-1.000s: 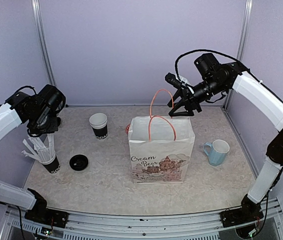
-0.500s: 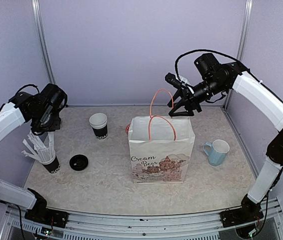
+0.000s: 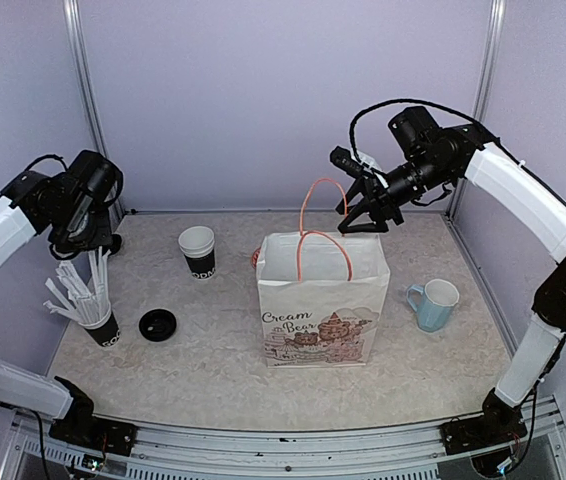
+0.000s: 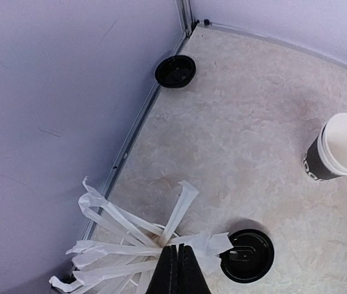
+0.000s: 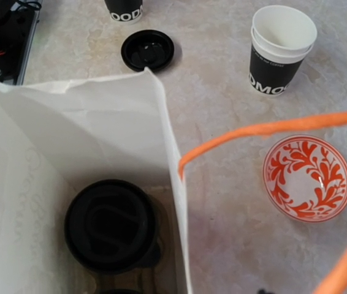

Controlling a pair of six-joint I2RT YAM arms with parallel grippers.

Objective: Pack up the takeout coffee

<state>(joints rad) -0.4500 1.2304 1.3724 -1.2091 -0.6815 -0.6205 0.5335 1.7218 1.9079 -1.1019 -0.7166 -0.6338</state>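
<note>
Top external: left gripper point(image 3: 85, 238) above the straw cup point(image 3: 101, 328), fingers together; right gripper point(image 3: 363, 218) over the bag point(image 3: 318, 300), fingers apart.

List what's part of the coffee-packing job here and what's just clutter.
Job: bag; lidded cup inside it; open cup; loose lid; second lid in the corner; straw cup.
Clutter: blue mug; orange dish.
</note>
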